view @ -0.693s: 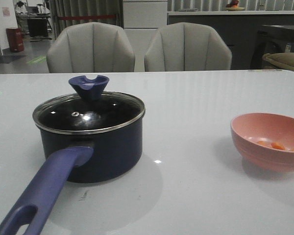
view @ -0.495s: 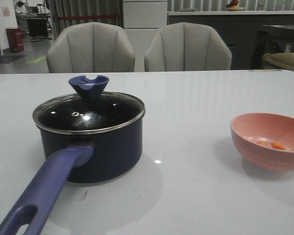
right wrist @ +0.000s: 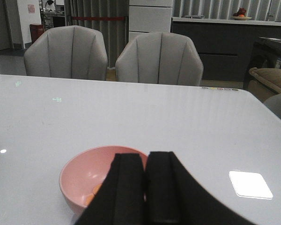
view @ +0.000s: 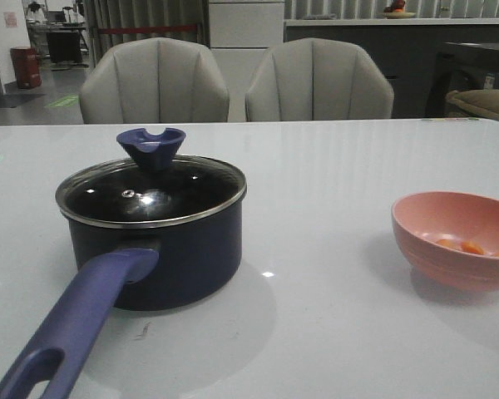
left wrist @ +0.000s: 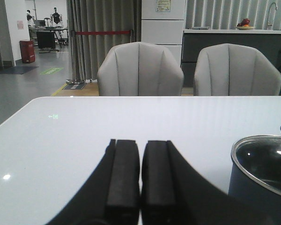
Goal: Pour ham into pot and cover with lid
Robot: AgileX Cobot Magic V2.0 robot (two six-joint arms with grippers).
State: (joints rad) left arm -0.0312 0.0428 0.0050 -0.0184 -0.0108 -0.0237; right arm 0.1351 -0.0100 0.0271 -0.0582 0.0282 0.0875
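Note:
The dark navy pot (view: 179, 253) stands on the left of the white table (view: 333, 166), its long purple-blue handle (view: 79, 320) pointing to the near edge. The glass lid (view: 150, 195) with its notched knob (view: 151, 147) rests on it. On the right sits a pink bowl (view: 457, 237) holding small orange ham chunks (view: 464, 246). No gripper shows in the front view. My left gripper (left wrist: 140, 143) is shut and empty, with the pot (left wrist: 262, 171) off to one side. My right gripper (right wrist: 145, 157) is shut and empty, just before the bowl (right wrist: 86, 176).
Two grey chairs (view: 154, 83) (view: 316, 83) stand behind the table's far edge. A bright light patch (right wrist: 250, 184) lies on the tabletop near the right gripper.

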